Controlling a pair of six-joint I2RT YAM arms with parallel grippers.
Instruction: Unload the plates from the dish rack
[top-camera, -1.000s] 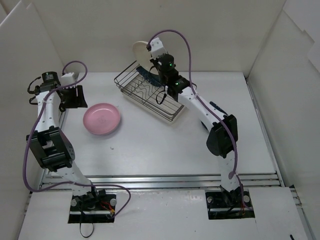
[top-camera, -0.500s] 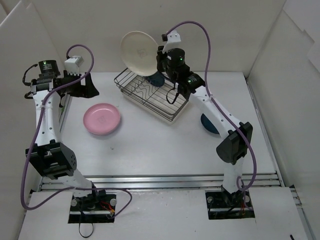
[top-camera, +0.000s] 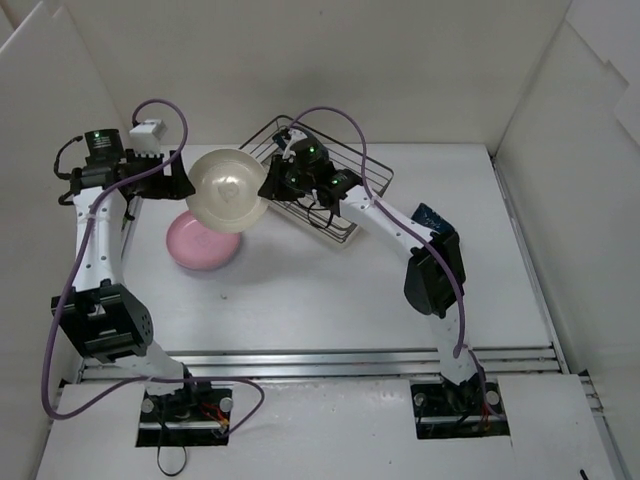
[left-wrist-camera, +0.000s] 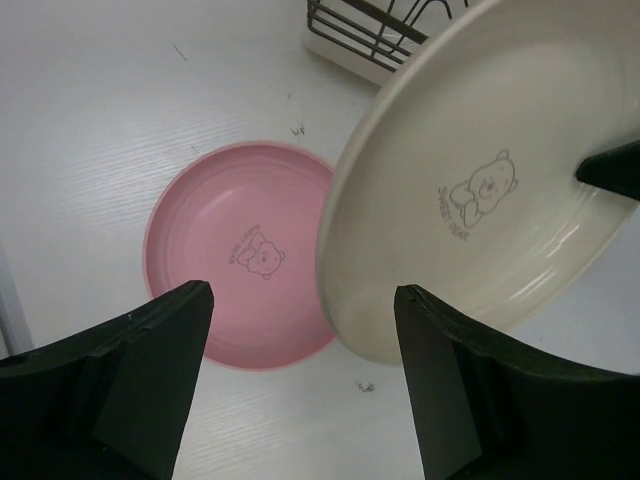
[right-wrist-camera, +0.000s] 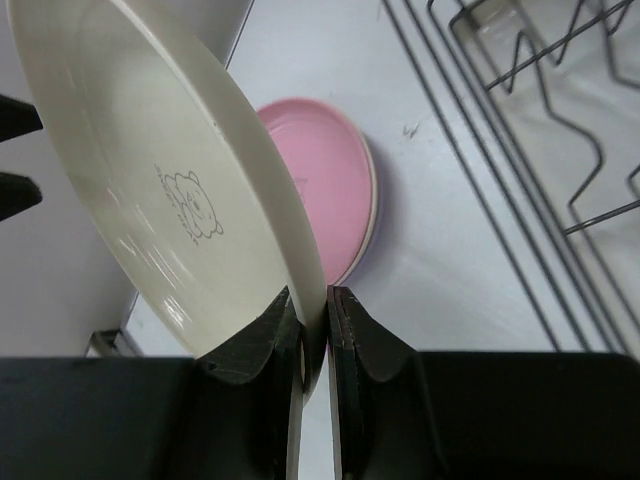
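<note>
Now that the cream plate (top-camera: 228, 190) has left the dish rack (top-camera: 352, 172), the right gripper (right-wrist-camera: 312, 300), clamped on its rim, has swung it leftward, over the pink plate (top-camera: 198, 252). The left gripper (left-wrist-camera: 298, 300) waits just beside it, fingers spread; stacking or a handover looks likely next.

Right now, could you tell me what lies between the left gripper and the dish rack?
The cream plate, held by the right gripper; top view.
</note>
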